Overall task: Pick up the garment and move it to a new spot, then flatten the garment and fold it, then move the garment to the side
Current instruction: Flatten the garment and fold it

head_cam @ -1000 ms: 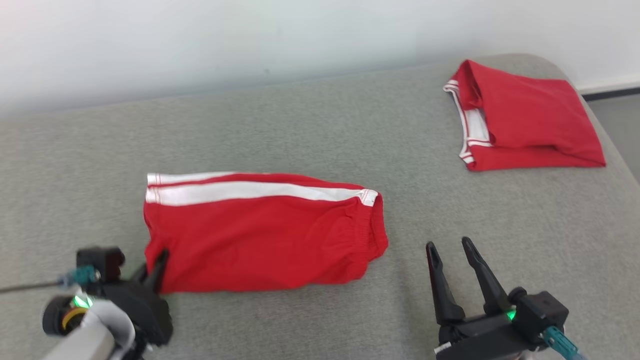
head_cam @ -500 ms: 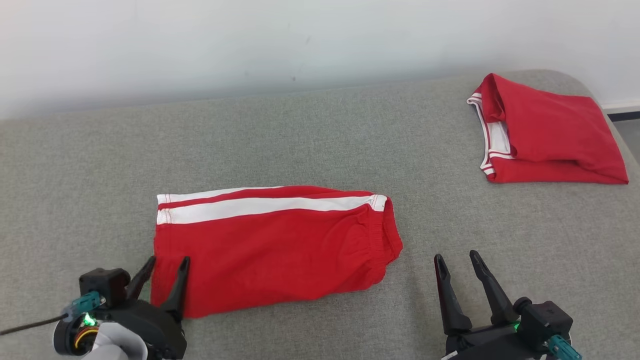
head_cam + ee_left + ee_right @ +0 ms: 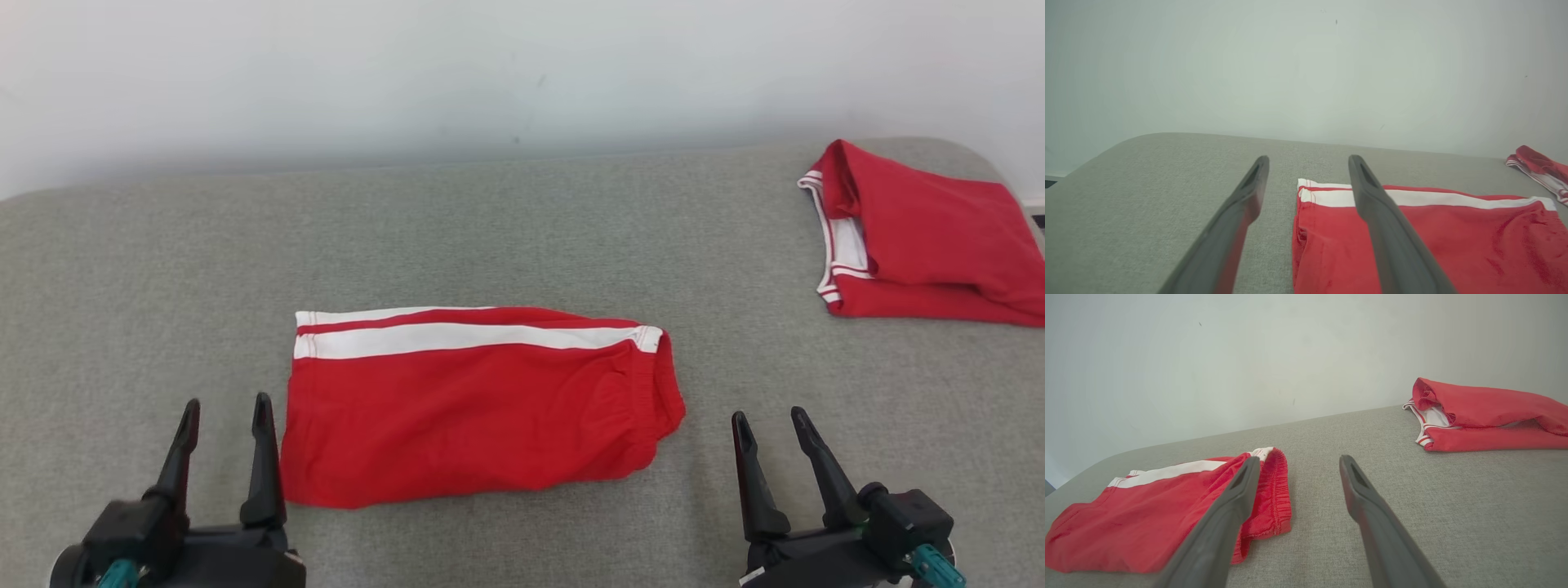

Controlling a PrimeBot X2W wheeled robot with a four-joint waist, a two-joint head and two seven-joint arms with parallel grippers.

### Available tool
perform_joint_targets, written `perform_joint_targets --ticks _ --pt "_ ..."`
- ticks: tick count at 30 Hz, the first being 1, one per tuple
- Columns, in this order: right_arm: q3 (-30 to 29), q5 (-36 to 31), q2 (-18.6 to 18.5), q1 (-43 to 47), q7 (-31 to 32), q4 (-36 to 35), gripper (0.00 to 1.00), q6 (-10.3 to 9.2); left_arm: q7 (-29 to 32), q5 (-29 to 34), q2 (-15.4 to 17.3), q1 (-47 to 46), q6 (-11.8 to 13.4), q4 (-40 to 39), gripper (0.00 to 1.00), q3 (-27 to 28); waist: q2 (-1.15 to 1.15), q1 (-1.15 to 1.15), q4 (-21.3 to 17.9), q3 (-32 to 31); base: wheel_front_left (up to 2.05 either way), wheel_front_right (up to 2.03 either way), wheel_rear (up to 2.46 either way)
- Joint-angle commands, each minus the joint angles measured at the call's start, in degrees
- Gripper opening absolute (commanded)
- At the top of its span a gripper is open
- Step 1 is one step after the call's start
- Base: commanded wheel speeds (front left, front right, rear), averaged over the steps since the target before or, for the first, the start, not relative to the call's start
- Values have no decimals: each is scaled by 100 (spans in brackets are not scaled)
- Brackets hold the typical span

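Note:
The garment (image 3: pixel 478 404) is a pair of red shorts with a white side stripe, folded flat in the middle of the grey surface; it also lies in the left wrist view (image 3: pixel 1433 241) and the right wrist view (image 3: pixel 1159 514). My left gripper (image 3: pixel 226 407) stands open just left of the shorts' leg end, apart from the cloth, nothing between its fingers (image 3: pixel 1241 216). At the lower right, my right gripper (image 3: pixel 769 416) is open and empty, a short way right of the elastic waistband (image 3: pixel 1274 486).
A second red garment (image 3: pixel 927 237) with white trim lies folded at the back right corner, also in the right wrist view (image 3: pixel 1486 414). The grey padded surface (image 3: pixel 490 220) ends at a pale wall behind. Bare fabric stretches to the left and between the two garments.
My left gripper let go of the shorts' near left corner, opened and drew back to the left. The head camera shifted, so the whole scene slid right and down. The right gripper stayed open.

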Motion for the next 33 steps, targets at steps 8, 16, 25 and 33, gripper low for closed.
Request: perform_joint_targets --ticks 8,16,25,33 --pt "-61 -112 8 -169 -25 230 100 -13 -11 1059 -654 602 -463 -282 100 812 0 0 225 -48 0 0 0" --pt "9 -275 44 -711 -24 974 100 -13 -11 1420 -1042 794 -832 -135 100 1214 0 0 377 -90 0 0 0" --pt "96 -505 -43 -1741 269 2379 100 -13 -11 1620 -1195 662 -1000 -25 100 1265 0 0 638 -69 0 0 0" --pt "-92 -520 -56 -2315 705 3594 100 -13 -12 1649 -1219 589 -1080 115 100 1266 0 0 813 -42 0 0 0"
